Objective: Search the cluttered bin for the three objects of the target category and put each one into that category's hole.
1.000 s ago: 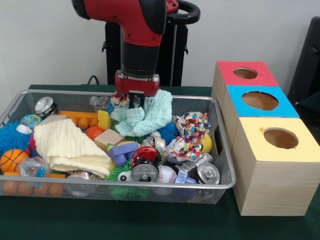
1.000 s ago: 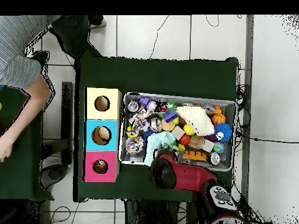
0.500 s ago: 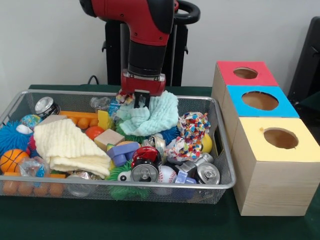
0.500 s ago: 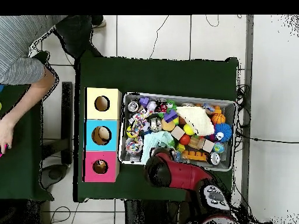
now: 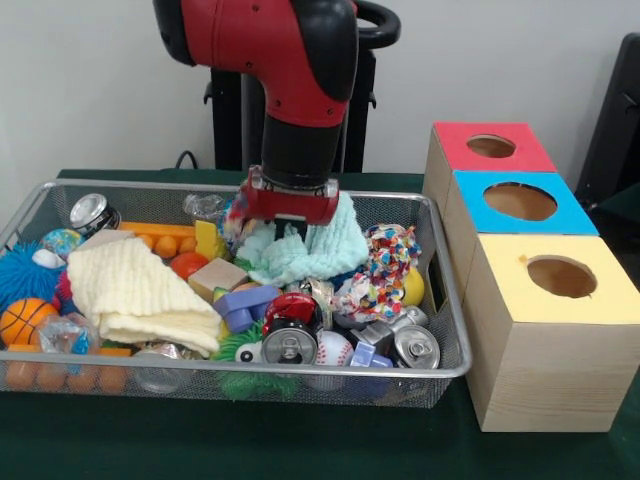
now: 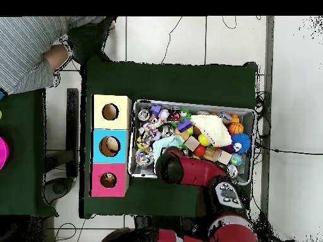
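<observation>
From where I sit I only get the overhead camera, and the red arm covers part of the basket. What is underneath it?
Observer: The pincer is down on a mint-green cloth in the basket. Whether it grips the cloth, I cannot tell.
Operator: Is that cloth lying flat?
Observer: No, it is bunched into a heap that rises above the toys around it.
Operator: And the coloured squares beside the basket?
Observer: Those are the tops of pale wooden boxes. The yellow box stands taller than the basket's rim.
</observation>
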Robot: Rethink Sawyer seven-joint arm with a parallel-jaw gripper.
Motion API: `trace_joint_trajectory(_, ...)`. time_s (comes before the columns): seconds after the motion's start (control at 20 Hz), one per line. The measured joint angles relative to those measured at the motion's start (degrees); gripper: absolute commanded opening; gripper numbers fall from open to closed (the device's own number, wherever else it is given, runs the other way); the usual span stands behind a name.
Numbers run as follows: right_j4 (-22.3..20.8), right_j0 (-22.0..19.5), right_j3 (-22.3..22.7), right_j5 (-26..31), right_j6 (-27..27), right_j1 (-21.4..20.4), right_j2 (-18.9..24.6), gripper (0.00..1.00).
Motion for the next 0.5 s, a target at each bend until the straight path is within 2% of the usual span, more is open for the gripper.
trace_joint_trajectory(0.2,-0.1,-2.2,-5.1,3.9,0.0,2.4,2.5,0.00)
trace_joint_trajectory(0.5,-1.3,-4.9,-12.5,14.7,0.0,5.0,6.4,0.00)
